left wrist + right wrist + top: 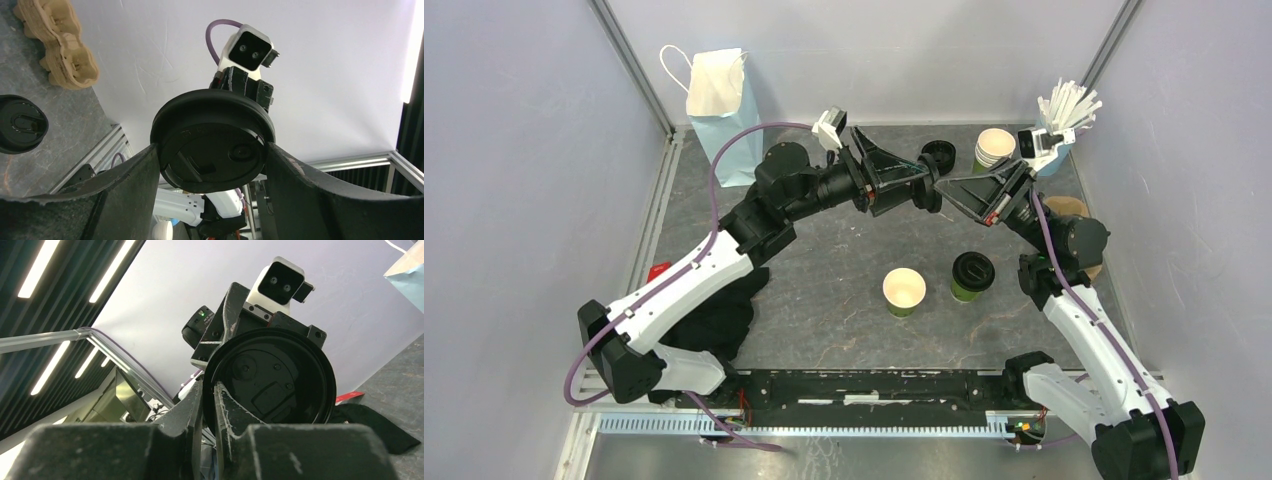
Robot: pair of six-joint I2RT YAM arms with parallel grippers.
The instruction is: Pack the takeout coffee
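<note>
From the top camera, the two arms meet over the back half of the tabletop [824,300]. A black lid [931,190] hangs in the air between them. The right gripper [944,186] pinches its rim. The left gripper [926,182] has one finger on each side of it. Near the middle of the tabletop stands a coffee cup with its lid on [972,276]. Just beside it, on its left, is a coffee cup with no lid [904,292]. A blue paper bag [719,100] stands in the back left corner.

From the left wrist, the lid fills the gap between the wide fingers [125,195]. They sit right at its rim, but whether they squeeze it yet cannot be told. To do the swap well, the left jaws should hold the lid firm and level before the right ones let go.

From the right wrist, the jaws are closed on the lid's edge. The raised marks on the lid are too small to read. No names or words show anywhere.
</note>
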